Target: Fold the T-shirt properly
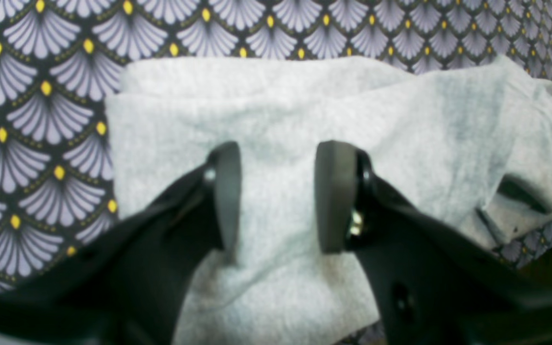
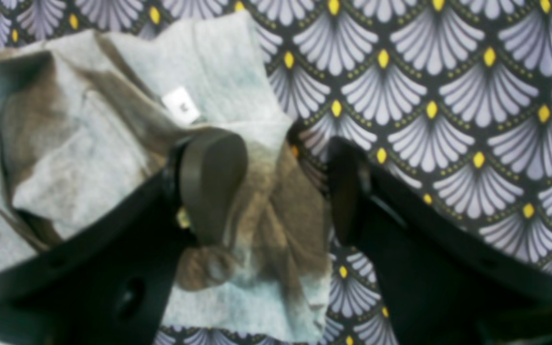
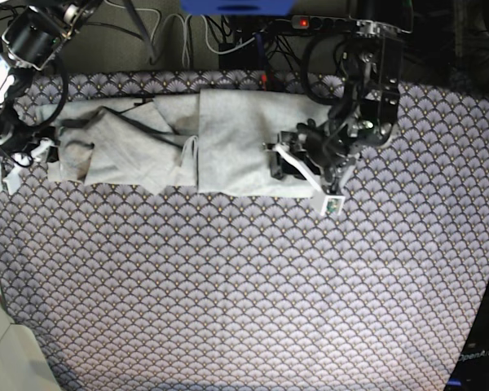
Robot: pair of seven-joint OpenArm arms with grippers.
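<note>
The light grey T-shirt (image 3: 228, 138) lies partly folded and rumpled in a wide strip at the far side of the table. My left gripper (image 3: 279, 165) is open over the shirt's right end. In the left wrist view its jaws (image 1: 278, 191) straddle plain grey cloth (image 1: 304, 105) and hold nothing. My right gripper (image 3: 45, 151) is at the shirt's crumpled left end. In the right wrist view it (image 2: 278, 187) is open, with a shadowed fold of the shirt (image 2: 74, 158) and its edge between the fingers. A small white label (image 2: 180, 105) shows there.
The scallop-patterned purple-grey tablecloth (image 3: 244, 285) covers the whole table. Cables and a power strip (image 3: 310, 23) run along the back edge. The table's left edge (image 3: 0, 342) borders a pale floor.
</note>
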